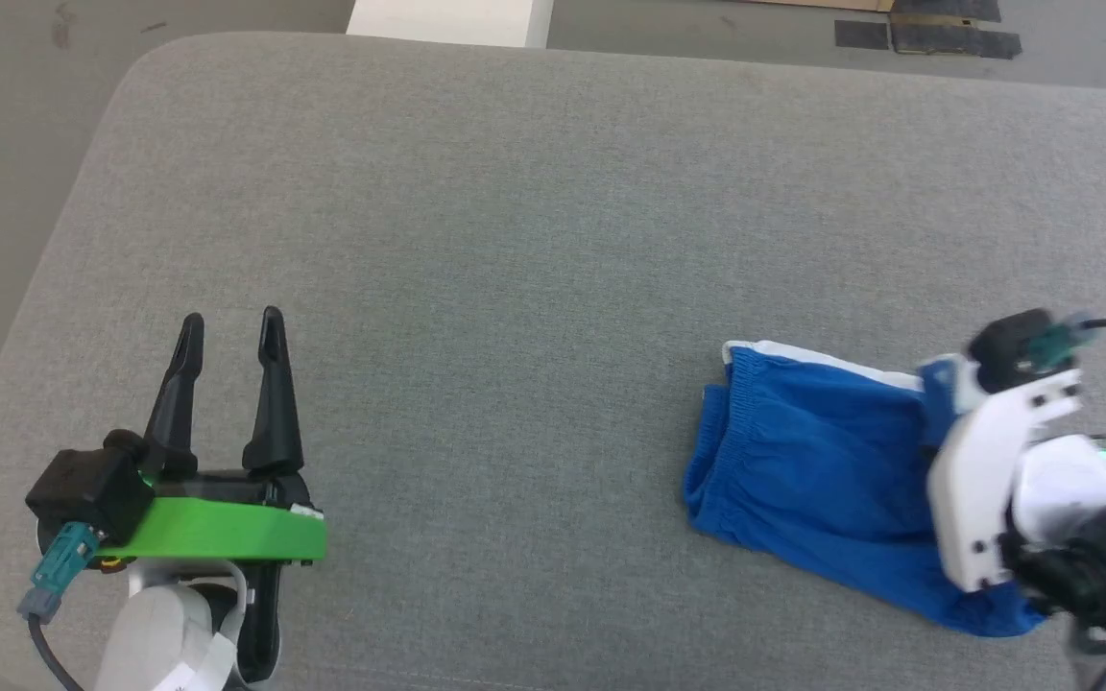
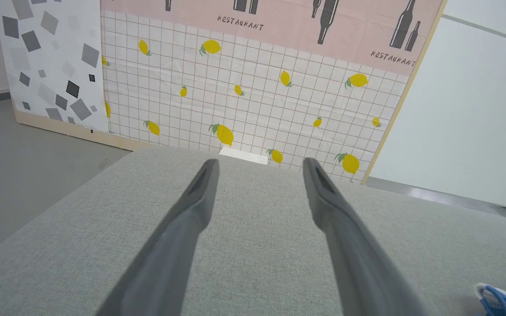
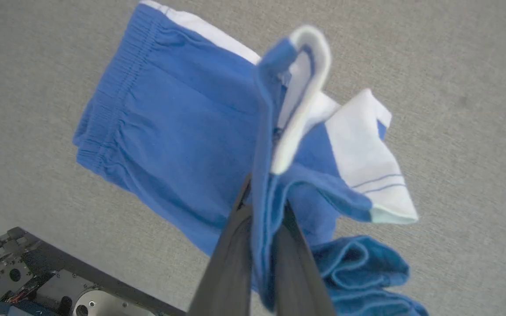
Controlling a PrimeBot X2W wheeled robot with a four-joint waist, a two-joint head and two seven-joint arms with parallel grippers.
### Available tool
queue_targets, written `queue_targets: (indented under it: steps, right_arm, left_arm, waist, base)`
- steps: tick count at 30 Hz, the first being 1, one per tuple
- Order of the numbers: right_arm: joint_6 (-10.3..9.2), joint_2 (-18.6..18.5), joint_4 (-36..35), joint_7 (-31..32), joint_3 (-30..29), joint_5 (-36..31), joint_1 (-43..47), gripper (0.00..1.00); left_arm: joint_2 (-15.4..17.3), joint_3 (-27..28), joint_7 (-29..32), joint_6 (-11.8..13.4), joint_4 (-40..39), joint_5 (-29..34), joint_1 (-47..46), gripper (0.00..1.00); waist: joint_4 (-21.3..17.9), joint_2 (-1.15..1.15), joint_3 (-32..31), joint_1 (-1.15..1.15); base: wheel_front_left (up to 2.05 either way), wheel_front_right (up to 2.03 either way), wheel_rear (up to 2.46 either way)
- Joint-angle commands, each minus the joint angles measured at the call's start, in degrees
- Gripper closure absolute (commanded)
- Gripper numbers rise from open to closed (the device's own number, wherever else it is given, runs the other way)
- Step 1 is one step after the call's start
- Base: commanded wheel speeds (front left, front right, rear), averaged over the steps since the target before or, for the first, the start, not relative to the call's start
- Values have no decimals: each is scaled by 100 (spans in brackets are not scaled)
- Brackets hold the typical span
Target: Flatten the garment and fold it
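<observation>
Blue shorts [image 1: 803, 461] lie on the grey fabric surface [image 1: 515, 192], right side, toward the near edge. They are mostly flat, bunched only at the right end. The elastic waistband [image 1: 711, 451] faces the middle of the surface and a white stripe [image 1: 831, 363] runs along the far edge.

Right tool [image 3: 265, 206]: fingers pressed together, pinching a fold of the blue fabric [image 3: 182, 131]. The gripped edge, with white trim [image 3: 305, 87], is lifted and loops up past the fingertips. A white-and-blue flap hangs just beside it, with more crumpled blue cloth below. In the head view the right wrist sits over the right end of the shorts, hiding the fingers there.

Left tool [image 1: 232, 319]: fingers spread, holding nothing. It sits over bare surface at the near left, well apart from the shorts, with a green bracket [image 1: 217, 528] on its wrist. In the left wrist view the left tool [image 2: 259, 164] points across the surface [image 2: 257, 263] at a lemon-print grid backdrop [image 2: 257, 101] with a pink "RESTAURANT" strip on top. A corner of the shorts [image 2: 499, 300] shows at lower right.
</observation>
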Motion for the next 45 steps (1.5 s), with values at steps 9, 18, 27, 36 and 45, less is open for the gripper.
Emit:
queue_targets:
  steps: [9, 18, 27, 36, 45]
  right_arm:
    - [-10, 514, 625, -781, 565, -6, -371, 100]
    - [-10, 734, 1443, -1332, 733, -249, -679, 100]
    - [-10, 863, 1850, -1860, 1164, -341, -1120, 0]
    - [-10, 917, 1426, -2198, 1405, -151, -1274, 0]
    - [-10, 961, 980, -2589, 147, -1186, -611, 0]
  left_arm:
    - [-2, -42, -26, -41, 30, -27, 91, 0]
    - [-8, -77, -26, -41, 38, -52, 104, 0]
    - [26, -139, -26, -41, 44, -77, 85, 0]
    - [58, -130, -26, -41, 20, -60, 139, 0]
    - [57, -63, -26, -41, -91, 66, 187, 0]
  waist:
    - [120, 0, -17, 0]
    - [166, 0, -8, 0]
    - [176, 0, 7, 0]
    - [76, 0, -115, 0]
    - [-105, 0, -172, 0]
  base:
    - [0, 0, 0]
    - [0, 0, 0]
    - [0, 0, 0]
    - [0, 0, 0]
    - [0, 0, 0]
